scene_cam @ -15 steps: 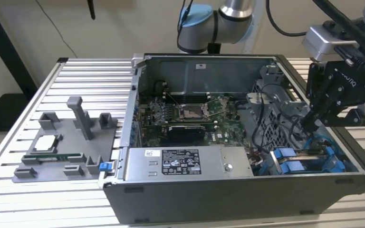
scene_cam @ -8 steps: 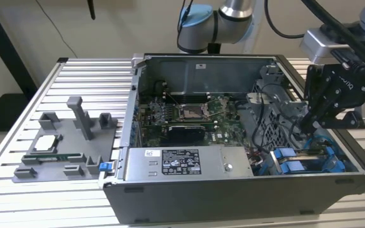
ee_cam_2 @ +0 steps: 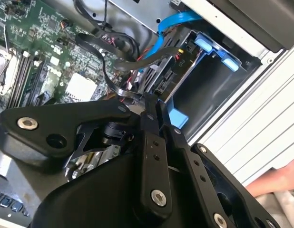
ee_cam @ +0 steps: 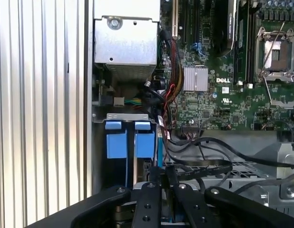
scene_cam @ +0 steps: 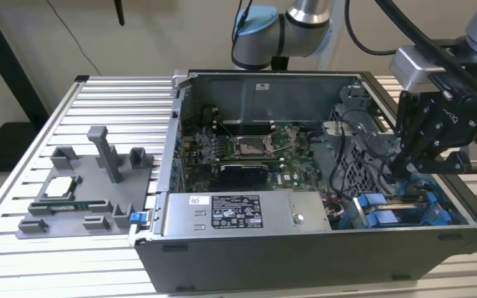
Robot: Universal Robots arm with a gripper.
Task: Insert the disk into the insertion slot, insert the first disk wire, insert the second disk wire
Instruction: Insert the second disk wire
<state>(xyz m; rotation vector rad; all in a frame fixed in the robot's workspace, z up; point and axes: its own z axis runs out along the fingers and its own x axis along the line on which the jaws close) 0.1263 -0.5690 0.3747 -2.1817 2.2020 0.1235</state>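
Gripper (scene_cam: 402, 166) hangs inside the case (scene_cam: 305, 264) over the drive corner, at the exterior view's right. Its fingers (ee_cam_2: 149, 137) are pressed together, the tips beside a black cable (ee_cam_2: 137, 61); whether they pinch it I cannot tell. Just beyond the tips, the slot (ee_cam_2: 204, 92) holds the disk (ee_cam_2: 160, 80) in its blue carrier (ee_cam: 116, 144). A blue cable (ee_cam_2: 178, 21) curves above.

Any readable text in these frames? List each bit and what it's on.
Power-supply label: black-and-white print, too small to read.
Sticker on the case's back wall: too small to read.
Motherboard: a white maker's logo and certification marks; the finer print is blurred.
Connector by the blue cable: short white marking, too blurred to be sure of.
The logo can be quoted with confidence: DELL.
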